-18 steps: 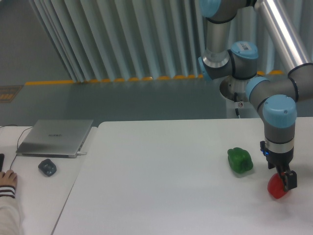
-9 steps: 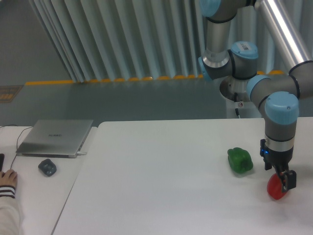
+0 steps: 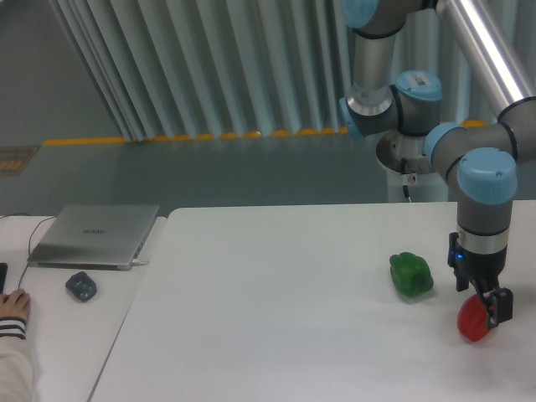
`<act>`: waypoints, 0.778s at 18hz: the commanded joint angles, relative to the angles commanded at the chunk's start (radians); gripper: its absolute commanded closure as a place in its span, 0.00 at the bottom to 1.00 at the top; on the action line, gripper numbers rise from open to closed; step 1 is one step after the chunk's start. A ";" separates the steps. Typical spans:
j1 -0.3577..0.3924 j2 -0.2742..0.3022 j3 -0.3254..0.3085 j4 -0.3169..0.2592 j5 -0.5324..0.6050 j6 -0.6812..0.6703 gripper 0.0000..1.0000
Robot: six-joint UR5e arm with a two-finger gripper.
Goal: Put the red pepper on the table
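Pepper scene on a white table, seen from the front.

At the lower left edge of the frame a person's hand (image 3: 12, 308) rested on a small side desk (image 3: 59, 335), where a closed grey laptop (image 3: 94, 234) lay with a dark mouse (image 3: 81, 286) just in front of it. The large white table (image 3: 276, 318) filled the middle and right of the frame. Toward the right side lay a green pepper (image 3: 411, 274), apart from everything else. Further right, near the lower right corner, the robot arm (image 3: 481, 201) reached straight down, and its gripper (image 3: 483, 308) was open above the red pepper (image 3: 473, 321), dark fingers near its upper right side. The red pepper lay on the table.
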 joint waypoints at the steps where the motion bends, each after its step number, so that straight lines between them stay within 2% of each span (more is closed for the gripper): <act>1: 0.000 0.002 0.000 0.000 -0.002 0.000 0.00; 14: 0.012 0.008 0.000 0.000 -0.003 0.002 0.00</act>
